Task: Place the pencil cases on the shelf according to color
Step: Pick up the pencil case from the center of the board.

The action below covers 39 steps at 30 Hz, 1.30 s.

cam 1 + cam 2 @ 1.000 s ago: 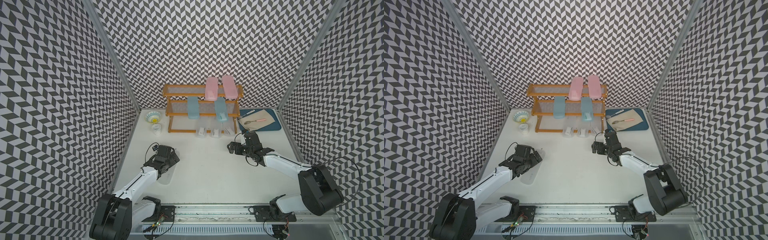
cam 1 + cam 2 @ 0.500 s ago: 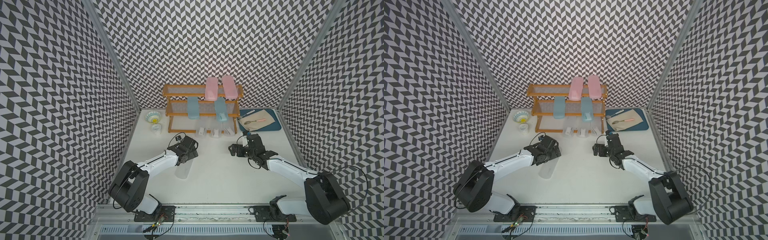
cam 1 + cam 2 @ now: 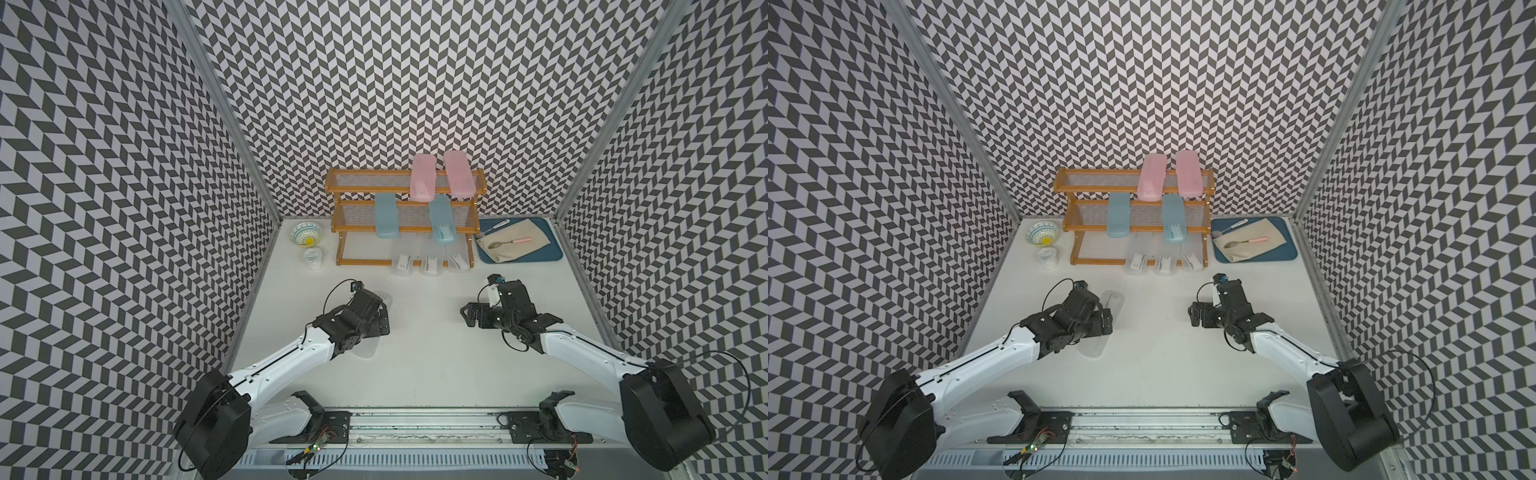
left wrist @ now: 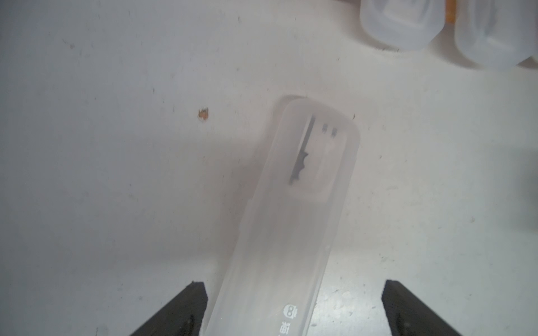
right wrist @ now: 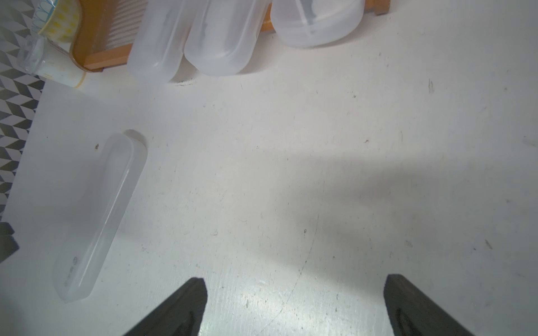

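The shelf (image 3: 405, 180) stands at the back. Two pink pencil cases (image 3: 423, 178) (image 3: 458, 173) lie on its top tier and two teal ones (image 3: 386, 216) (image 3: 441, 218) on the middle tier. Three clear ones (image 3: 431, 264) (image 5: 221, 37) rest at the bottom tier's front. A further clear case (image 3: 366, 352) (image 4: 291, 203) (image 5: 96, 215) lies flat on the table. My left gripper (image 3: 380, 322) (image 4: 292, 286) is open and straddles it, its fingers (image 4: 195, 302) clear of the case's sides. To the right, my right gripper (image 3: 467, 318) (image 5: 294, 283) hangs open over bare table.
A patterned bowl (image 3: 306, 232) and a small white cup (image 3: 312, 257) sit left of the shelf. A blue tray (image 3: 555, 253) to its right holds a cloth and a pink-handled spoon (image 3: 509, 242). Patterned walls enclose three sides.
My left gripper has moved right, and the loose clear case under it now lies further right and back than a second ago. My right gripper has drawn slightly toward the front.
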Available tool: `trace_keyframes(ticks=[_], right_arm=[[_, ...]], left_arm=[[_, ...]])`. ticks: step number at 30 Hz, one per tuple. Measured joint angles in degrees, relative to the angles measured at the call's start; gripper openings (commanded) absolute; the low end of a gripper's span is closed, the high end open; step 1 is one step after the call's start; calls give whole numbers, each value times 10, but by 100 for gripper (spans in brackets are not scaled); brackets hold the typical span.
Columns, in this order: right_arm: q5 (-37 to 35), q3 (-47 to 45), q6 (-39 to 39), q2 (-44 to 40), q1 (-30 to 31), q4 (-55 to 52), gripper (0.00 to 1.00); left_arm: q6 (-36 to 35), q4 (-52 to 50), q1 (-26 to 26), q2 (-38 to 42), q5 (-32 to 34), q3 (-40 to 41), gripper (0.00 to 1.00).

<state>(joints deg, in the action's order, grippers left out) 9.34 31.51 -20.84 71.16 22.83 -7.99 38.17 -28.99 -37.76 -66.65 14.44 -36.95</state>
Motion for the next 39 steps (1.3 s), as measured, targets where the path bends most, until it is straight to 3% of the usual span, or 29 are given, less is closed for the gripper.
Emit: trace_keyframes(ticks=[18, 27, 34, 39], right_arm=[[1, -17, -4, -7, 10, 3, 100], [1, -17, -3, -7, 10, 3, 100], [1, -17, -3, -3, 10, 4, 100], [1, -17, -3, -3, 10, 3, 100]], left_arm=[[1, 13, -49, -70, 19, 23, 99], [16, 16, -56, -80, 46, 22, 99], [27, 6, -47, -33, 74, 21, 99], [19, 8, -38, -67, 68, 17, 99]])
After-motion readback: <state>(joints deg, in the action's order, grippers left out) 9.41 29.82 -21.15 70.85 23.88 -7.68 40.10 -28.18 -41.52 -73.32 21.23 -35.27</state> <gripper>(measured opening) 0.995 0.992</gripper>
